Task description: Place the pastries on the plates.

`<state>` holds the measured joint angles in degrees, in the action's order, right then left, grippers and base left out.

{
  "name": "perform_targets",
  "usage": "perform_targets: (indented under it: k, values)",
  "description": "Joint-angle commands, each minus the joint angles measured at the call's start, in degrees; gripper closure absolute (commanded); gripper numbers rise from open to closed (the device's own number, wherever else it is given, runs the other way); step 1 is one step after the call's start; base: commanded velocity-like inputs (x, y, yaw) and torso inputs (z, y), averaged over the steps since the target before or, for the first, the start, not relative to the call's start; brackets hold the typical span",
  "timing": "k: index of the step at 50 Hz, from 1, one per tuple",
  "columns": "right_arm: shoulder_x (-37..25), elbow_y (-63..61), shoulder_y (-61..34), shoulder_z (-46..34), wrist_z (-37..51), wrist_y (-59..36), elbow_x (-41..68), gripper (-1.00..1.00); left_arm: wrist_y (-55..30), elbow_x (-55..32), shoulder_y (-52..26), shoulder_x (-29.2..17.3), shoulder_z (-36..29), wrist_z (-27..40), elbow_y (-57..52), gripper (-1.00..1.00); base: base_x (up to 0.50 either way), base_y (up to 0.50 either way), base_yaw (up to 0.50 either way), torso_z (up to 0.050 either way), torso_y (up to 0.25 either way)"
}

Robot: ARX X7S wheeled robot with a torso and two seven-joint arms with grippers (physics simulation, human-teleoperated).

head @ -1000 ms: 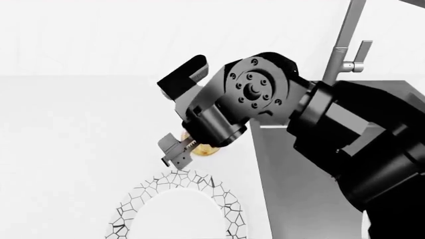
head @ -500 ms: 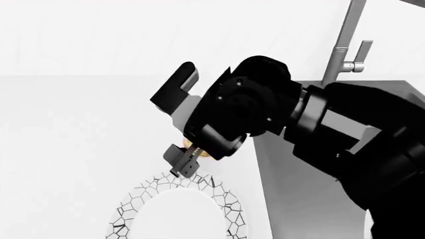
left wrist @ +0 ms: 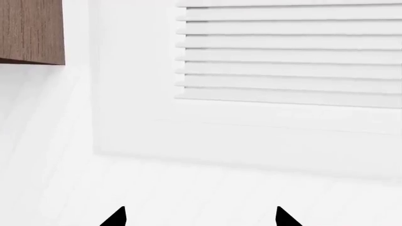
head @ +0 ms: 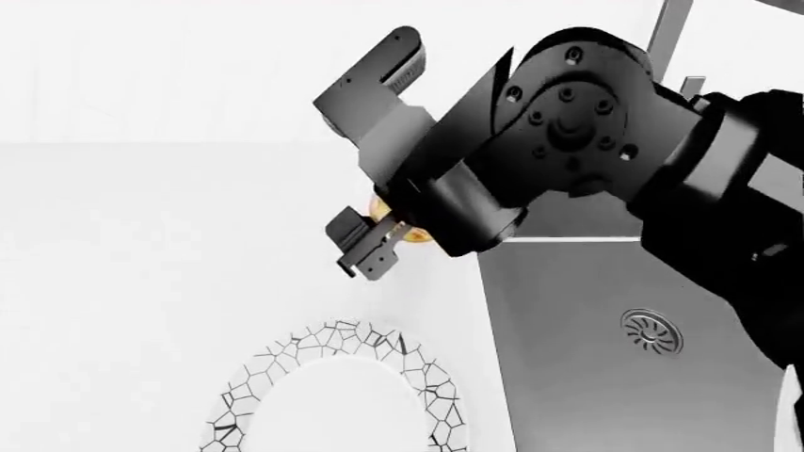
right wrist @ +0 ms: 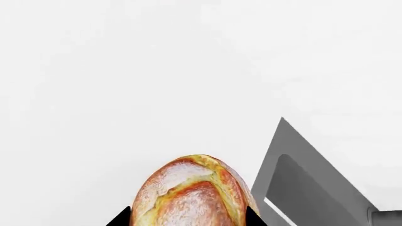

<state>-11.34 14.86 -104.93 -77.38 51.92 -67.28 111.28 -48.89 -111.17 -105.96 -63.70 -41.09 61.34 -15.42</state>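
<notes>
Right hand [head: 373, 247]: clamped on golden-brown glazed bun [right wrist: 193, 194], above white surface [head: 151, 282] beside sink [head: 603, 348]. Mosaic-rimmed plate [head: 434, 400]: surface's near edge. Left hand [left wrist: 199, 219]: fingers spread apart.

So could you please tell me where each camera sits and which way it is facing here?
Head view: from the robot's head, looking forward and down at the counter, the white plate, the sink; the right arm and right gripper show.
Left wrist view: by the left gripper, facing a louvred panel; only fingertips show.
Right wrist view: by the right gripper, facing the counter and sink corner; fingertips flank the bun.
Shared: head and right wrist views both show the bun and the sink.
</notes>
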Motion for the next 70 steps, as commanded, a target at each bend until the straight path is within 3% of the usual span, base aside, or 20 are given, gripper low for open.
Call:
perform_targets:
  k: [1,16,35,48,70]
  values:
    - [-2.4,-1.83,-5.93,2.21,5.0,-0.19,3.93,1.0,-0.44,-0.1,-0.43,0.28,0.05,0.21,0.18,-1.0,0.0,0.0,0.0,0.0,0.0]
    - [-3.37,-6.2,-10.82,2.98,10.69,-1.02,12.73,1.0,-0.75,-0.29,-0.74,0.37,0.21,0.42,0.38,-1.0,0.0,0.0,0.0,0.0,0.0]
    - [-6.94,-24.4,-13.6,1.73,22.13,4.38,29.84,1.0,-1.02,-0.95,-0.81,0.03,0.5,0.84,0.1,-1.0,0.0,0.0,0.0,0.0,0.0]
    - [-8.21,-32.37,-15.29,2.9,24.47,8.15,35.17,1.0,-0.95,-0.84,-0.49,0.35,0.45,1.03,-0.08,-1.0,0.0,0.0,0.0,0.0,0.0]
    - [-4.8,-41.38,-13.33,1.3,26.58,14.98,39.19,1.0,-1.66,-0.52,-0.61,0.78,0.3,1.25,0.02,-1.0,0.0,0.0,0.0,0.0,0.0]
